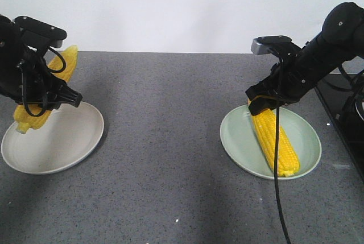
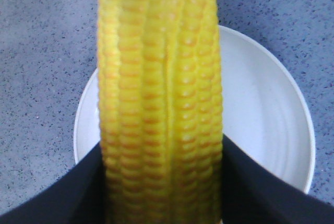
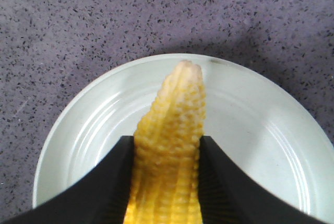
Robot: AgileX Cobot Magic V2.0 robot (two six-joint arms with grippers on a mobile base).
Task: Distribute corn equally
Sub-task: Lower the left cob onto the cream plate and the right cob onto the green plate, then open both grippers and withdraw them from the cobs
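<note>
**Two cobs, two plates, both grippers clamped**

The grey speckled bench [image 1: 170, 141] runs back to a white wall [image 1: 170, 5]. Near its left edge sits a white plate [image 1: 62, 147]; toward the right edge sits a pale green plate [image 1: 307, 141], well apart from the first.

The left arm [image 1: 14, 56] holds one cob of corn [image 1: 63, 62] tilted in the air above the white plate's far left rim, the cob's low end hanging over the plate edge. The left gripper [image 1: 48, 93] is clamped on this cob around its middle. The right arm [image 1: 324, 45] reaches down to the green plate, where a second cob [image 1: 276, 141] lies lengthwise across the dish; the right gripper [image 1: 264, 104] is clamped on its far end.

The front view alone shows both arms and plates together. The left wrist view shows kernel rows up close and dark fingers [image 2: 57, 198] pressing both sides, with the white plate beneath. The right wrist view shows the cob's pale tapered tip [image 3: 185, 72] pointing toward the plate's rim, which the front view hides behind the gripper.

No readable writing appears anywhere.
</note>
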